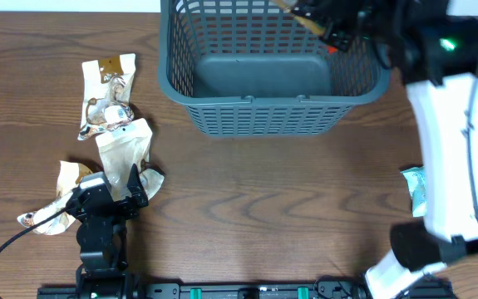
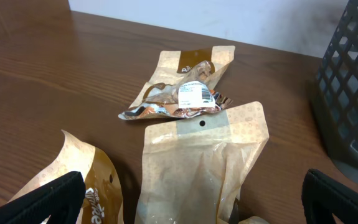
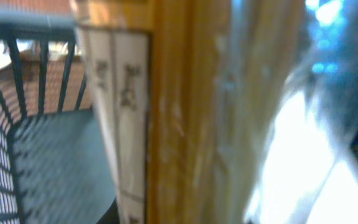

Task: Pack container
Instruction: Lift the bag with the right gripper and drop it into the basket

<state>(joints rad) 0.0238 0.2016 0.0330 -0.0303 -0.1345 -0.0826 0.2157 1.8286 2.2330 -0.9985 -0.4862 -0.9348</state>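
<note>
- A dark grey lattice-sided basket, the container (image 1: 263,112), stands at the far middle of a brown wooden surface (image 1: 288,208). As far as its floor shows, it is bare.
- The right tool (image 1: 326,25) hangs over the basket's far right corner, pinching a yellow-tan packet (image 3: 185,112). Its own fingers are hard to make out. The packet fills the blurred wrist view, with the basket's slotted wall and floor beside it. It is held above the opening, probably so that it can be dropped inside.
- The left tool (image 2: 197,198) sits low at the near left with its fingers spread wide. It hovers over a flat tan pouch (image 2: 203,162) and grips nothing. Judging by this pose, that pouch is the next pick.
- Just beyond the pouch, and overlapping its top edge, lies a crumpled packet with a white label (image 2: 185,93).
- A third packet (image 2: 91,186), tan with a brown band, lies at the near left beside the pouch.
- At the right edge, a teal packet (image 1: 413,189) peeks out from behind the white right arm.
- Packing seems barely begun, as most of the packets are outside the basket.
</note>
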